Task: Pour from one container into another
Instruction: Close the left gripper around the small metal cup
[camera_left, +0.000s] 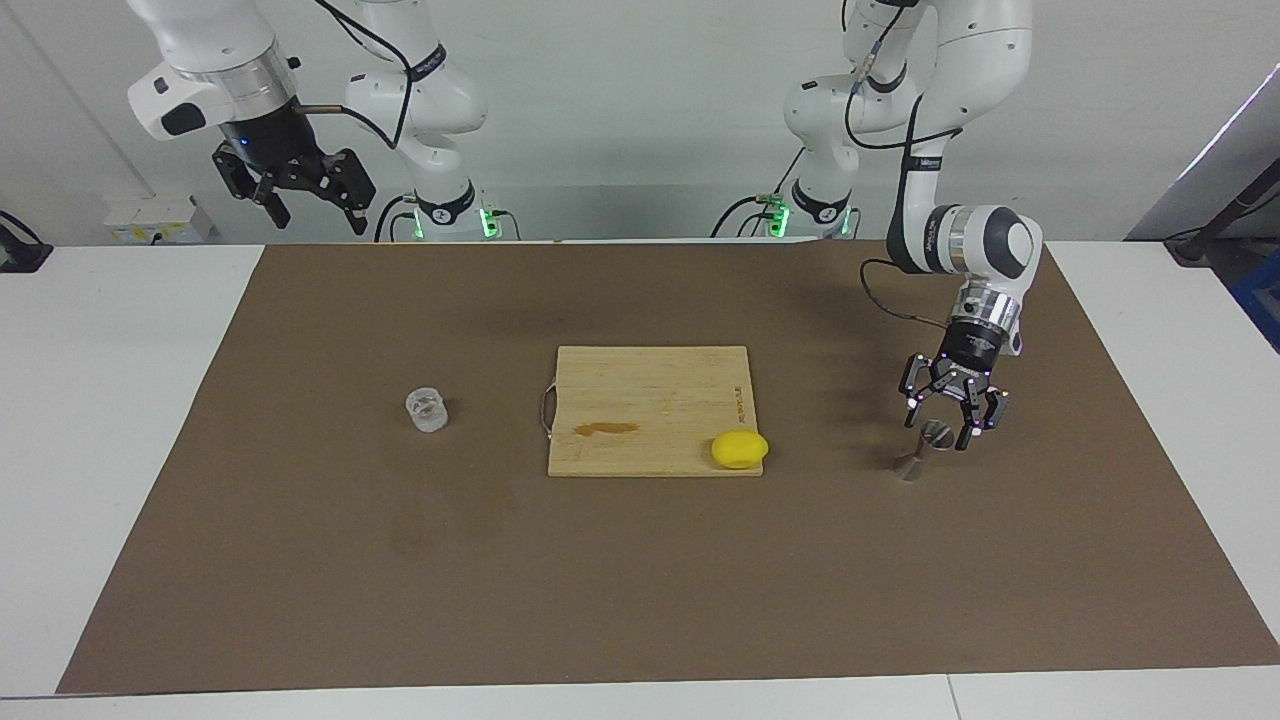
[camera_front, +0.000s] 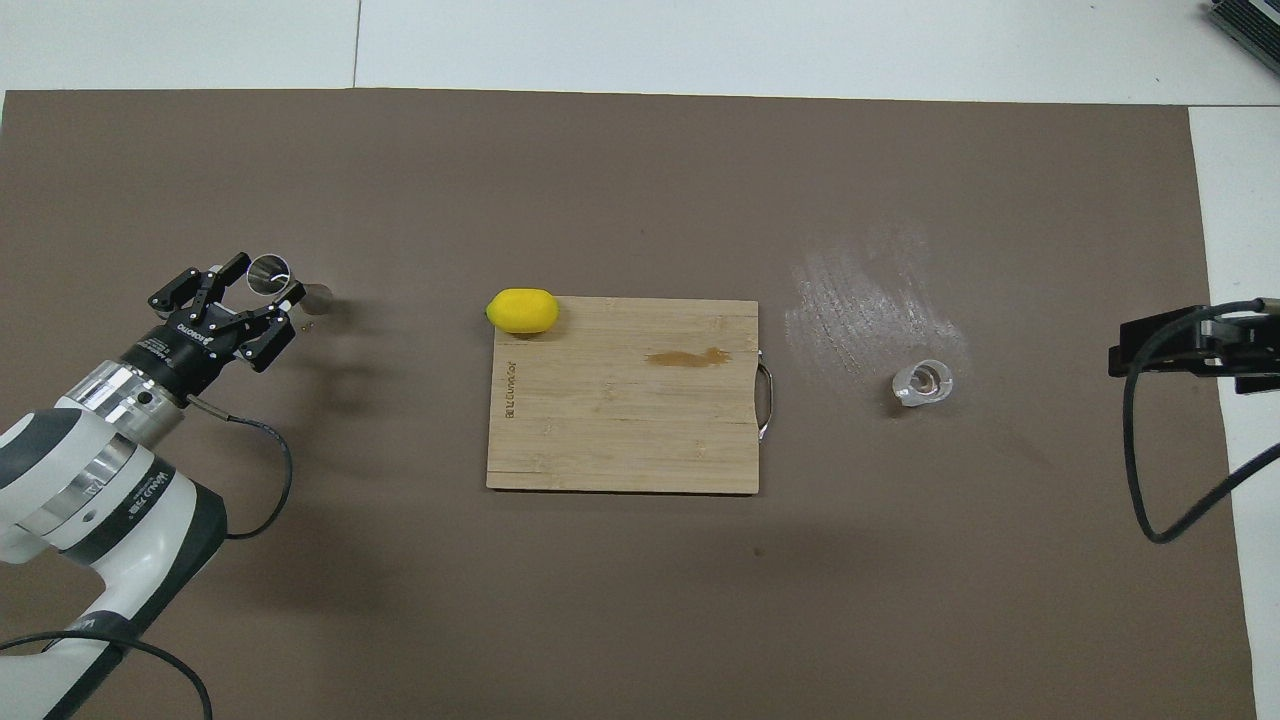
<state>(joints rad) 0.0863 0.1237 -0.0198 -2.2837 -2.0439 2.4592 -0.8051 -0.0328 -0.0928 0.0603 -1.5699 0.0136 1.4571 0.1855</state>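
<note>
The steel jigger (camera_left: 915, 460) stands on the brown mat toward the left arm's end of the table and looks slightly tilted; it also shows in the overhead view (camera_front: 266, 271). My left gripper (camera_left: 940, 432) is low over it and open, one finger on each side of its upper cone (camera_front: 270, 281). The clear glass tumbler (camera_left: 428, 409) stands alone on the mat toward the right arm's end (camera_front: 923, 382). My right gripper (camera_left: 312, 195) waits high in the air near its base, open and empty; only part of it shows in the overhead view (camera_front: 1190, 345).
A wooden cutting board (camera_left: 650, 385) with a brown stain lies mid-table between the two containers. A yellow lemon (camera_left: 740, 449) sits at the board's corner nearest the jigger (camera_front: 522, 310). A pale smear (camera_front: 865, 300) marks the mat near the tumbler.
</note>
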